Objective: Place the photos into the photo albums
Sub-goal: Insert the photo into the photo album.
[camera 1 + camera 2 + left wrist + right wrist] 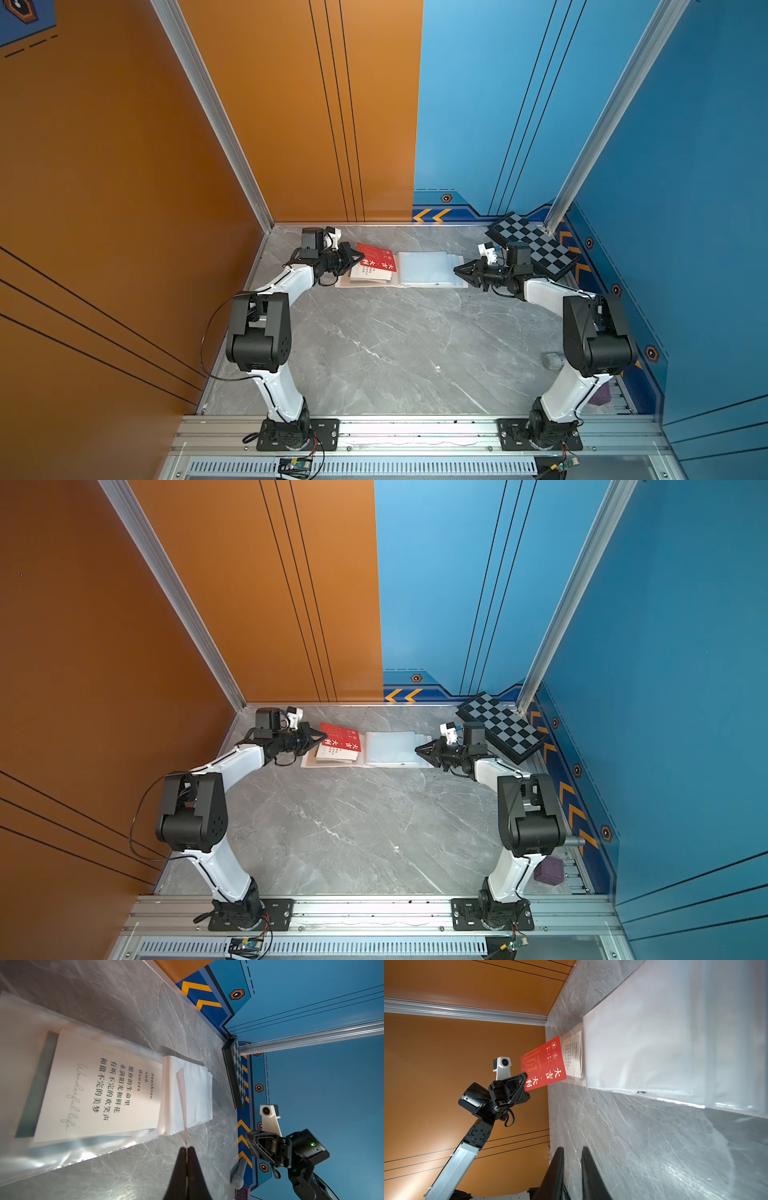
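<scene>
A: Why's the red card (380,257) up there?
B: Left gripper (187,1150) pinches its edge over the left page of the album (428,270), likely for sleeving. Right gripper (572,1157), slightly spread and empty, hovers at its right edge.

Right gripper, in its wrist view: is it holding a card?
No, the right gripper has parted jaws with only table between them; the left gripper pinches the red card.
</scene>
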You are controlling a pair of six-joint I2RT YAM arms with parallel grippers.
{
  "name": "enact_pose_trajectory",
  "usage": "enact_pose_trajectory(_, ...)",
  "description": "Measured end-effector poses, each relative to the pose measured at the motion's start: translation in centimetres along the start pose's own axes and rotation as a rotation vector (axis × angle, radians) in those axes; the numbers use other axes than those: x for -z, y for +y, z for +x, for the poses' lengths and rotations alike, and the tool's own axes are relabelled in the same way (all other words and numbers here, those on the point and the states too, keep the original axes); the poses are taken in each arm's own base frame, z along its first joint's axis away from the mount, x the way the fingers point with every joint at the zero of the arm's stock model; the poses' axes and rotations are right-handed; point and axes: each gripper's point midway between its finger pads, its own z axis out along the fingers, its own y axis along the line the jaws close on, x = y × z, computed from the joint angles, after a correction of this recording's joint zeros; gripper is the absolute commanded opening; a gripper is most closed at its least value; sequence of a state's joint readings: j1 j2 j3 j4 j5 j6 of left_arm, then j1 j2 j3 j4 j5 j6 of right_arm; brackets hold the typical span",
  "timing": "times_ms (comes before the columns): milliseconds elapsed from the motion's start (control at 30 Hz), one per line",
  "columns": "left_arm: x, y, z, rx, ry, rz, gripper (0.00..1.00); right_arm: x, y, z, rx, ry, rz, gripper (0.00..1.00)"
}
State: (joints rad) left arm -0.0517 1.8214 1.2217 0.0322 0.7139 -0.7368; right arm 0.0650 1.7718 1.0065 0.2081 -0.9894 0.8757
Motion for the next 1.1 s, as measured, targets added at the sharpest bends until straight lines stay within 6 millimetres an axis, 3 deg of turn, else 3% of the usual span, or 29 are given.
enact_pose_trajectory(267, -2.2, 2.6, -0.1, 0.029, 0.035, -0.040, 0.00, 0.3, -0.7, 0.1, -0.005, 0.000, 0.011, 0.19)
enact_pose_trajectory(667, -3.7, 0.9, -0.5, -0.019, 0.047, -0.020, 0.00, 0.4, -1.3, 0.4, -0.008, 0.004, 0.023, 0.19)
enact_pose_trajectory(1100, -3.8, 2.7, -0.2, -0.053, 0.056, -0.116, 0.00, 0.9, -1.7, -0.1, -0.015, -0.008, 0.029, 0.19)
